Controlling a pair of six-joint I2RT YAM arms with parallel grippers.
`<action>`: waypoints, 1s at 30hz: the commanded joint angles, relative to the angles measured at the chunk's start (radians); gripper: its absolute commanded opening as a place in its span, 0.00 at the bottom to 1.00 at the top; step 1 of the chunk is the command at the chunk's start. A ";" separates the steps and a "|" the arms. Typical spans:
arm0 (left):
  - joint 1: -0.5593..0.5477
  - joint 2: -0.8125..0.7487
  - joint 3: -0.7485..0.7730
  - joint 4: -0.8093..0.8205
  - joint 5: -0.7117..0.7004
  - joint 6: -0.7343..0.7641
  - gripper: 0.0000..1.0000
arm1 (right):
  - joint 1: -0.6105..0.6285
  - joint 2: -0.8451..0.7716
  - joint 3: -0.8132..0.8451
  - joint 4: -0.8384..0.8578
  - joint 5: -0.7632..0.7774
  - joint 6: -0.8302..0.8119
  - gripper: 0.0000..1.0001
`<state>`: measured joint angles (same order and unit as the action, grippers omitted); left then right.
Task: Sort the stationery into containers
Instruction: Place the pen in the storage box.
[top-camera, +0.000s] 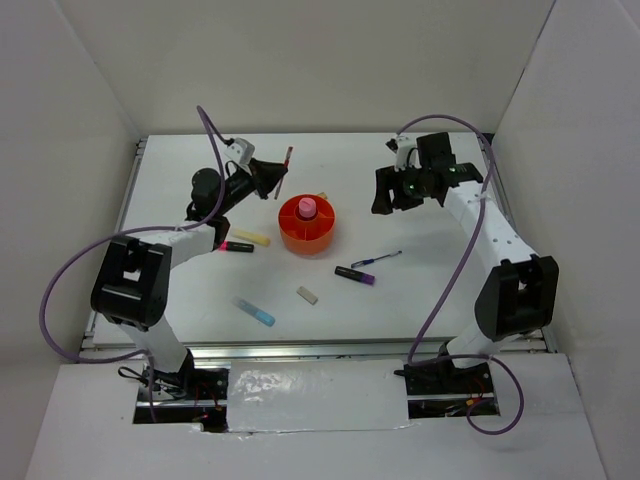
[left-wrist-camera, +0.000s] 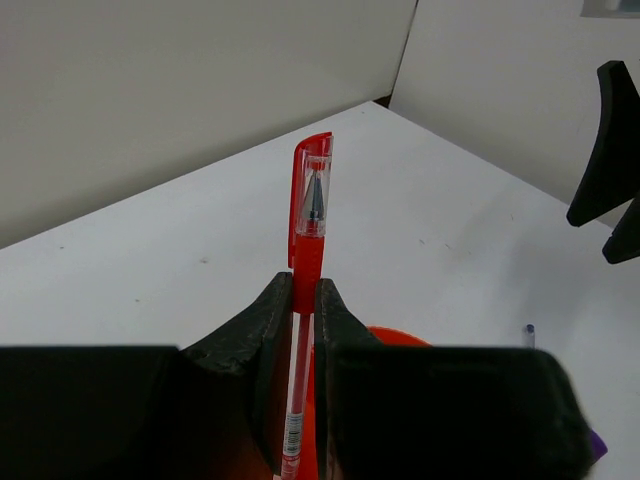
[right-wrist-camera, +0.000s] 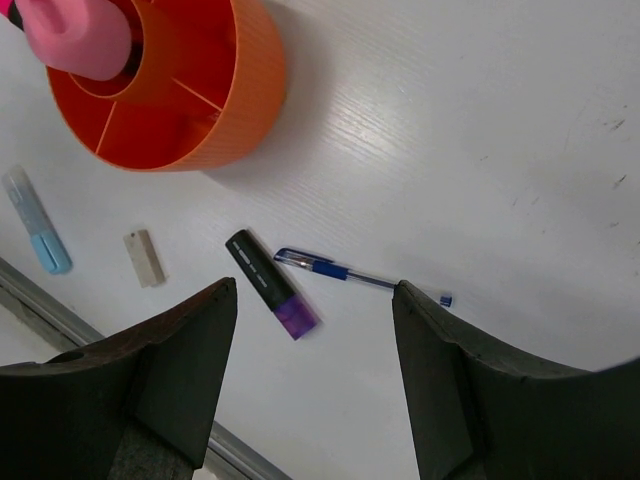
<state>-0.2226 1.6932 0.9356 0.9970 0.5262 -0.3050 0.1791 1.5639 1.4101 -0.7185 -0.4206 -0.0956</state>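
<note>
The round orange pot (top-camera: 300, 243) (right-wrist-camera: 230, 110) sits on the white table (top-camera: 430, 290) near the middle; it has a cup in the middle and little rooms all round it; a fat pink tube (top-camera: 307, 208) (right-wrist-camera: 75, 35) stands in the middle cup and sticks up over the rim.

The left gripper (top-camera: 268, 177) (left-wrist-camera: 304, 295) is up off the table, just left of the pot and a bit behind it; its two fingers are squeezed tight on the red pen (top-camera: 285, 172) (left-wrist-camera: 311, 215); the pen's long side runs from near to far in the top view, leaning a little; the end with the cap points to the far wall, past the fingertips; I cannot tell how steep it stands.

The right gripper (top-camera: 400, 190) (right-wrist-camera: 312, 290) hangs over the table on the right of the pot; its fingers are wide apart.

The other things lie flat on the table. The yellow marker (top-camera: 251, 238) and the pink and black marker (top-camera: 236, 246) lie side by side, left of the pot; the light blue marker (top-camera: 254, 312) (right-wrist-camera: 35, 220) and the small eraser (top-camera: 307, 295) (right-wrist-camera: 144, 258) lie near the front edge; the purple and black marker (top-camera: 356, 275) (right-wrist-camera: 270, 284) lies right of the pot, purple end to the right in the top view; the thin blue pen (top-camera: 377, 260) (right-wrist-camera: 345, 272) lies just beside it.
</note>
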 joint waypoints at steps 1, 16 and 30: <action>-0.015 0.029 0.019 0.158 -0.003 -0.040 0.00 | 0.010 0.022 0.061 -0.001 0.028 0.002 0.70; -0.027 0.143 0.005 0.255 0.014 -0.170 0.00 | 0.017 0.059 0.058 -0.007 0.051 -0.012 0.70; -0.037 0.203 -0.049 0.330 0.029 -0.160 0.12 | 0.016 0.087 0.056 -0.016 0.057 -0.033 0.71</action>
<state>-0.2535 1.8809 0.9066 1.1973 0.5468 -0.4778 0.1883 1.6474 1.4319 -0.7265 -0.3721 -0.1146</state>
